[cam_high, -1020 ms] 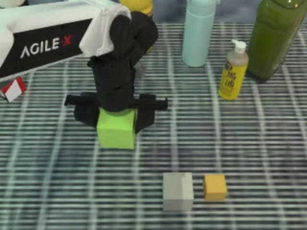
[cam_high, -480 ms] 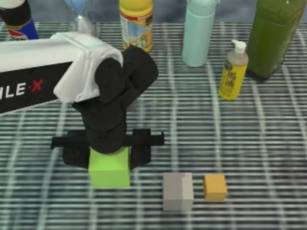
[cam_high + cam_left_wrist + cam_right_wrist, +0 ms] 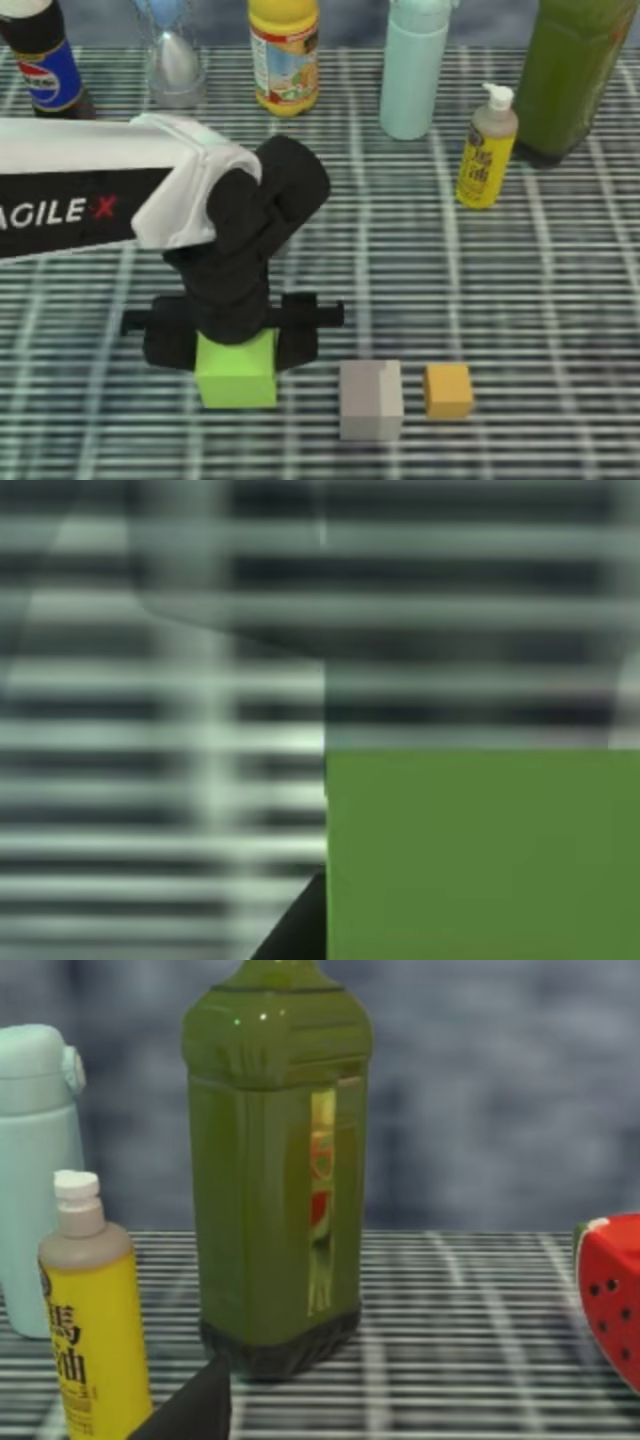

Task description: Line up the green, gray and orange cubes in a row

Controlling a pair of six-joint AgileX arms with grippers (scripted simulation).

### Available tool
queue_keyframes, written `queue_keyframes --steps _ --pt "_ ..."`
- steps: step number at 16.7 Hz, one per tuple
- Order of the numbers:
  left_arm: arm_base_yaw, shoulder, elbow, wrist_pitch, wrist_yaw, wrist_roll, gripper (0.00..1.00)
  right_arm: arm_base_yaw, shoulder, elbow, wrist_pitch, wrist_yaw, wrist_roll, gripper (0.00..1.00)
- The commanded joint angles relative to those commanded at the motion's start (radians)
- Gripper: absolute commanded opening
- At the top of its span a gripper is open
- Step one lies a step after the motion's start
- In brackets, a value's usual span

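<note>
Green cube, clamped in our left tool, hangs left of the gray cube and orange cube, level with their row; right tool unseen.

The green cube sits left of the gray cube, the orange cube just right of that.

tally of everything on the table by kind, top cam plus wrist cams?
Cubes: 3 (green cube, gray cube, orange cube)
Bottles and flasks: 5
Hourglass: 1
Watermelon piece: 1
Total: 10
</note>
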Motion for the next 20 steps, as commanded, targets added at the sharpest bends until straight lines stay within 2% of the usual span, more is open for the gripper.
queue_keyframes --steps 3,8,20 --pt "-0.003 0.038 -0.063 0.101 0.001 -0.002 0.00 0.000 0.000 0.000 0.000 0.000 0.000 1.00" --pt "-0.004 0.046 -0.075 0.116 0.001 -0.002 0.00 0.000 0.000 0.000 0.000 0.000 0.000 1.00" --pt "-0.004 0.046 -0.075 0.116 0.001 -0.002 0.90 0.000 0.000 0.000 0.000 0.000 0.000 1.00"
